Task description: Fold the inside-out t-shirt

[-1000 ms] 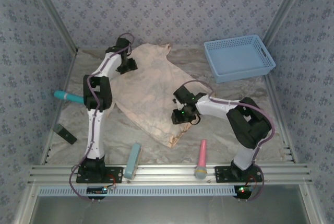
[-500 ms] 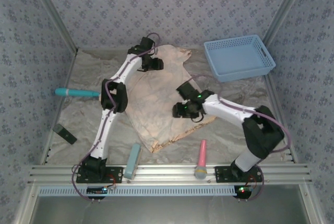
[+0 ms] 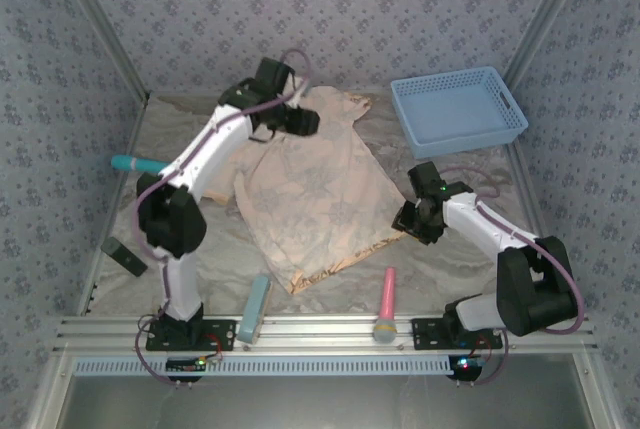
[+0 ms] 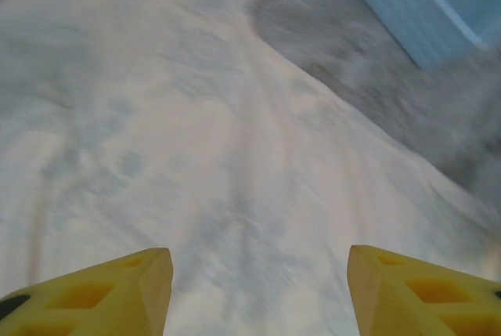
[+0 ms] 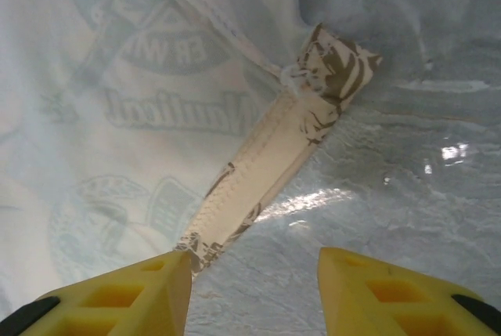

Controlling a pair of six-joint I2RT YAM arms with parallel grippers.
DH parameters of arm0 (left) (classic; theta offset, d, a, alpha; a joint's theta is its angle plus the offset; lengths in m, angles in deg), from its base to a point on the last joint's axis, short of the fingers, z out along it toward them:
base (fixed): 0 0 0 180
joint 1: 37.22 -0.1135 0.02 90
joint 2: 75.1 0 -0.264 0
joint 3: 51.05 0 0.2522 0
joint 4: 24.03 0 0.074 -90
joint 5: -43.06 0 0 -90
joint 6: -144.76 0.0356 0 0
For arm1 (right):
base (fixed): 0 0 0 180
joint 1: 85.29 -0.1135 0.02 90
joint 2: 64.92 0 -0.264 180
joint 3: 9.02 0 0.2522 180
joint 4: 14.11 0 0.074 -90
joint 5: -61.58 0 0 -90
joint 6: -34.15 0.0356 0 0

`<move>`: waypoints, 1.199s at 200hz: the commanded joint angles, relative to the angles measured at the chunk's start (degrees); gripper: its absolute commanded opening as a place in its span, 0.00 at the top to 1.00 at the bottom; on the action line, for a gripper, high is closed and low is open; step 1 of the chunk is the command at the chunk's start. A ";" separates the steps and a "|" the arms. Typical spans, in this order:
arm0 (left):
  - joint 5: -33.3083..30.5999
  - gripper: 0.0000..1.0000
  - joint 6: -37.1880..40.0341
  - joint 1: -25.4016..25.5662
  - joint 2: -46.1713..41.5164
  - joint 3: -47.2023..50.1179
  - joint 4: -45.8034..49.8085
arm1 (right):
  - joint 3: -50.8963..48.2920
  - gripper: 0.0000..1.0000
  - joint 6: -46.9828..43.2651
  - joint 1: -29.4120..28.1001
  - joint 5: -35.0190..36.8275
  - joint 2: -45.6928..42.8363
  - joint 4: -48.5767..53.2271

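Observation:
The inside-out t-shirt, peach-tan with a faint print, lies spread flat on the table's middle, its neck end at the far side. My left gripper hovers over the shirt's far part, jaws open with only blurred cloth beneath the gap. My right gripper is at the shirt's right hem corner. Its jaws are open over bare table, and the left fingertip touches the end of a turned-back hem strip showing brown print.
A blue basket stands at the far right, its corner close to the right gripper. A teal-handled tool and a black object lie left. A light blue bar and a pink tool lie near the front rail.
The right gripper swept from the shirt's middle out to its right hem corner. The left arm reached farther right along the shirt's top. The shirt now lies shifted and spread to the right.

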 commanded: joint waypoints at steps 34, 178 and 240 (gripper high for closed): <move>5.95 0.37 6.15 13.97 -12.23 30.43 -18.22 | -2.42 0.54 7.81 -1.69 -11.03 3.71 -9.71; 4.36 0.33 16.61 27.52 -9.89 48.84 -41.70 | -5.18 0.65 9.23 -1.79 -6.94 1.92 -8.18; 3.45 0.33 16.70 27.62 -8.56 50.78 -43.72 | -7.69 0.76 10.71 -3.03 -8.31 3.55 -12.74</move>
